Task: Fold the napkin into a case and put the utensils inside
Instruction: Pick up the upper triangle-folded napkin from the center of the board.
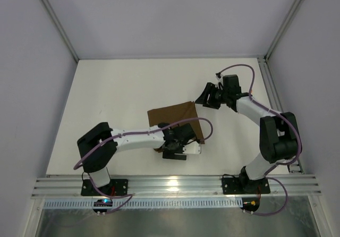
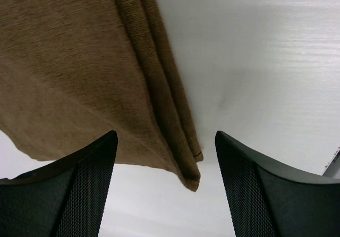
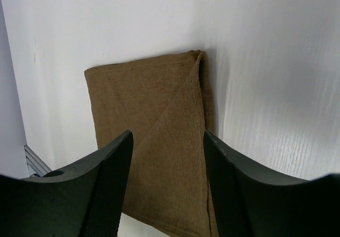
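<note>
Both the left pincer [image 2: 165,137] and the right pincer [image 3: 167,136] stand released and empty, so nothing pins the folded napkin [image 1: 172,115] to the desk [image 1: 111,99]; snag its stacked edge as you move in and you could drag the layers apart. It lies mid-desk, its near corner below your left pincer's spread jaws, its far right corner near the right pincer.

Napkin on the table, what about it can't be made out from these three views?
Top view: napkin near edge hidden under the left arm.
Left wrist view: napkin cut off by the top and left edges; left fingers cover part.
Right wrist view: lower left corner hidden behind a finger, lower right corner cut off by the bottom edge.
Utensils: in no view.
</note>
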{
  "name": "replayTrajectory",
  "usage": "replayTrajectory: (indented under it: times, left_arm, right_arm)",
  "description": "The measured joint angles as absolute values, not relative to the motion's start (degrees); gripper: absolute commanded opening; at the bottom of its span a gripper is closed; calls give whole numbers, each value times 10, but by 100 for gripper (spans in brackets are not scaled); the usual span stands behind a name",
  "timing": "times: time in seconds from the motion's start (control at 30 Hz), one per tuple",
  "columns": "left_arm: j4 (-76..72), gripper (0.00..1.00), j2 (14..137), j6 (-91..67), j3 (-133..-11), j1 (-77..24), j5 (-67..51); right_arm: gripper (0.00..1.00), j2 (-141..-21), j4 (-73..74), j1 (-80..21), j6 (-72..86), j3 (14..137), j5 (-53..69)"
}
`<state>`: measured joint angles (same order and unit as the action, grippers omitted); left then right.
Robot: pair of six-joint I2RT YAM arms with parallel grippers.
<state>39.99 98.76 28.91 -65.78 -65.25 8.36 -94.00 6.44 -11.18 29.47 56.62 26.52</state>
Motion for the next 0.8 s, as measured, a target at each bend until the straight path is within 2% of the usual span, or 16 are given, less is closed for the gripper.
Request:
replayTrajectory:
  times: [0.2, 0.4, 0.5, 0.6, 0.7, 0.73, 0.8]
  left_arm:
    - [397, 74, 1006, 285, -652, -663, 77]
    - [368, 62, 1012, 274, -631, -664, 98]
    - [354, 47, 1019, 269, -624, -665, 124]
    - [332, 19, 1019, 262, -611, -668, 148]
    - [315, 7, 1019, 262, -599, -670, 168]
    - [311, 0, 1018, 262, -597, -670, 170]
    - [310, 0, 1016, 266, -596, -666, 167]
  right_arm:
    - [60, -908, 89, -112, 274, 551, 270]
    - [60, -904, 100, -110, 267, 543, 284]
    - [60, -888, 109, -103, 264, 535, 292]
    - [60, -858, 119, -90, 258, 526, 302]
    - [60, -828, 122, -79, 250, 525, 319]
    - [60, -817, 122, -76, 243, 525, 326]
    - [60, -791, 120, -72, 226, 524, 340]
